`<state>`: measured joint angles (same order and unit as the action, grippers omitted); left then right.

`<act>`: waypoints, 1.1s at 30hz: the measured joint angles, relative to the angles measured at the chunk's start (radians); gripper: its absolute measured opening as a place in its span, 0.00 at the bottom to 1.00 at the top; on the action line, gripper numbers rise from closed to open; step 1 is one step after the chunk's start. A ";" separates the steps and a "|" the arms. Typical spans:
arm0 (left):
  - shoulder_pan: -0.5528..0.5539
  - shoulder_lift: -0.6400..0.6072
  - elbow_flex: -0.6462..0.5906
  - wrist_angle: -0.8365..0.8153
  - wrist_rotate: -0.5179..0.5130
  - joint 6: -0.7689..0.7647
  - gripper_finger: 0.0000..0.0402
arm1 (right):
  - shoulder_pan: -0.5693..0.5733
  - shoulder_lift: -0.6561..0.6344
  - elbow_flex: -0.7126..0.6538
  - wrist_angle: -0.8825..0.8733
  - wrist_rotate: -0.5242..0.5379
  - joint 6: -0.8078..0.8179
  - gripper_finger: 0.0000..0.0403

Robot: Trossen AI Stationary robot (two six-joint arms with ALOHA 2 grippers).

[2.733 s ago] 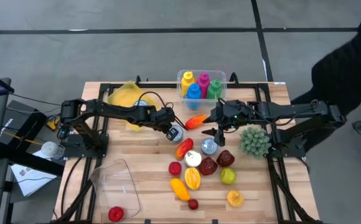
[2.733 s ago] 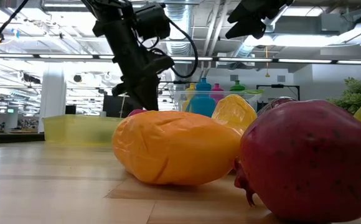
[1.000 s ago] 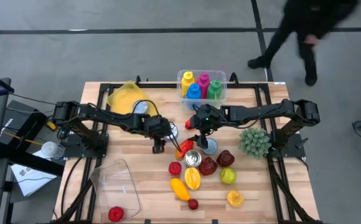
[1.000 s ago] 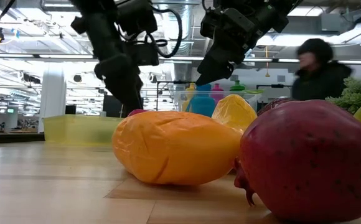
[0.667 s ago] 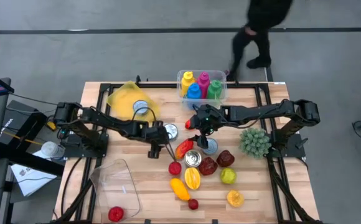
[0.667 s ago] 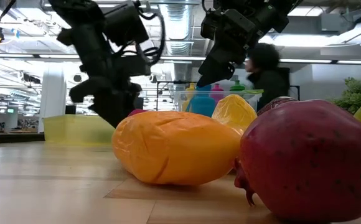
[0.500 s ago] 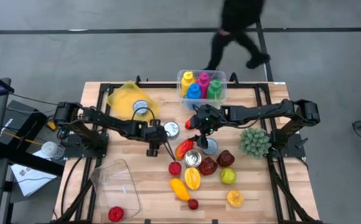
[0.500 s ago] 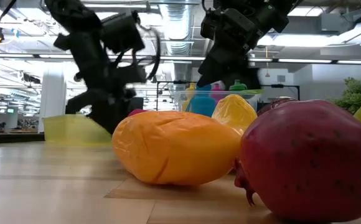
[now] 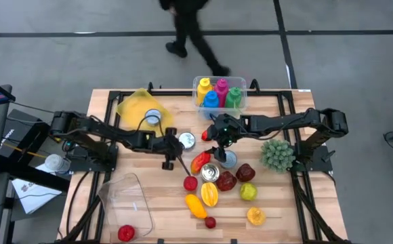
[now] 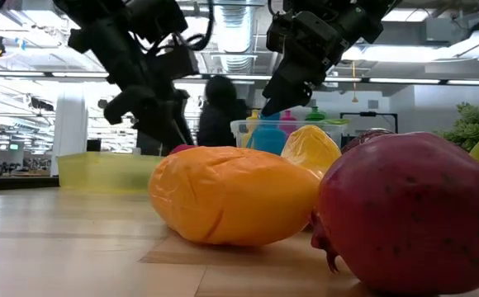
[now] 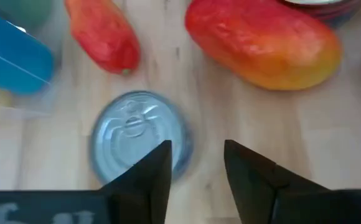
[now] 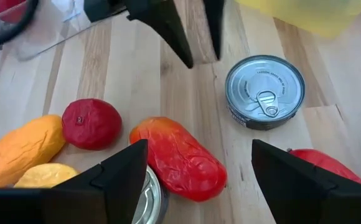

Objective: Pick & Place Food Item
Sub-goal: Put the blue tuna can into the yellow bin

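Note:
A silver tin can point(image 9: 186, 140) stands upright on the wooden table next to a red-orange mango point(image 9: 200, 163) and a red pepper point(image 11: 103, 34). My left gripper point(image 9: 169, 163) hangs open just left of the can point(image 11: 140, 134), with nothing between its fingers point(image 11: 196, 165). My right gripper point(image 9: 215, 144) hovers open above the mango point(image 12: 177, 158) and looks toward the can point(image 12: 264, 90). It holds nothing. The left gripper's fingers point(image 12: 180, 34) stand beside the can, apart from it.
Several fruits point(image 9: 217, 186) and a second can point(image 9: 227, 159) crowd the table's middle. A clear tub point(image 9: 125, 203) lies near the front left, and a yellow tub point(image 9: 139, 105) lies far left. At the back stands a bin of bottles point(image 9: 219, 93), a green plant point(image 9: 276, 154) at the right. A person point(image 9: 190, 30) walks behind the table.
My left gripper has rolled about its own axis and its fingers have moved apart, with its arm pulled back a little toward the table's left edge. The can stays where it was. The person behind the table has walked from right to left.

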<state>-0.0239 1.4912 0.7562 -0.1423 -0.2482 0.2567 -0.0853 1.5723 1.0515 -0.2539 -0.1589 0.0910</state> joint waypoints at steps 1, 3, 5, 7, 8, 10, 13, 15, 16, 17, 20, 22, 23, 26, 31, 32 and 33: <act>0.015 0.004 0.000 -0.003 0.020 0.023 0.36 | 0.000 0.000 0.000 0.000 0.000 0.003 0.69; 0.050 0.023 0.000 -0.007 0.080 0.035 0.39 | 0.000 0.000 0.000 0.000 0.000 0.007 0.69; 0.083 0.062 -0.001 0.029 0.114 0.037 0.42 | 0.000 0.000 0.000 -0.001 0.000 0.007 0.69; 0.107 0.093 -0.001 0.049 0.123 0.047 0.44 | 0.000 0.000 0.000 -0.004 0.000 0.008 0.69; 0.115 0.109 0.002 0.080 0.122 0.054 0.44 | 0.000 0.000 0.000 -0.004 0.000 0.012 0.69; 0.127 0.145 0.000 0.085 0.129 0.073 0.44 | 0.000 0.000 0.000 -0.007 0.000 0.016 0.69; 0.128 0.177 0.004 0.091 0.196 0.124 0.41 | 0.000 0.000 0.000 -0.008 0.000 0.018 0.69; 0.115 0.187 0.007 0.088 0.218 0.133 0.35 | 0.000 0.000 0.000 -0.011 0.000 0.018 0.69; 0.105 0.195 0.007 0.089 0.217 0.133 0.32 | 0.000 0.000 0.000 -0.012 0.000 0.018 0.69; 0.095 0.195 0.007 0.088 0.206 0.133 0.29 | 0.000 0.000 0.000 -0.013 0.000 0.018 0.69; 0.075 0.195 0.005 0.085 0.173 0.144 0.20 | 0.000 0.000 0.000 -0.015 0.000 0.018 0.69; 0.067 0.195 0.005 0.081 0.169 0.164 0.15 | 0.000 0.000 0.000 -0.015 0.000 0.018 0.69; 0.061 0.195 0.005 0.078 0.166 0.172 0.12 | 0.000 0.000 0.000 -0.015 0.000 0.018 0.69; 0.041 0.203 0.006 0.071 0.140 0.183 0.05 | 0.000 0.000 0.000 -0.015 0.000 0.017 0.69; 0.005 0.216 0.007 0.086 0.070 0.128 0.01 | 0.000 0.000 0.000 -0.015 0.000 0.015 0.69; 0.001 0.212 0.006 0.086 0.071 0.108 0.01 | 0.000 0.000 0.000 -0.015 0.000 0.015 0.69; -0.002 0.208 0.004 0.085 0.068 0.078 0.01 | 0.000 0.000 0.000 -0.015 0.000 0.015 0.69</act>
<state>-0.0258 1.6995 0.7606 -0.0569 -0.1800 0.3348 -0.0856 1.5726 1.0512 -0.2691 -0.1588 0.1059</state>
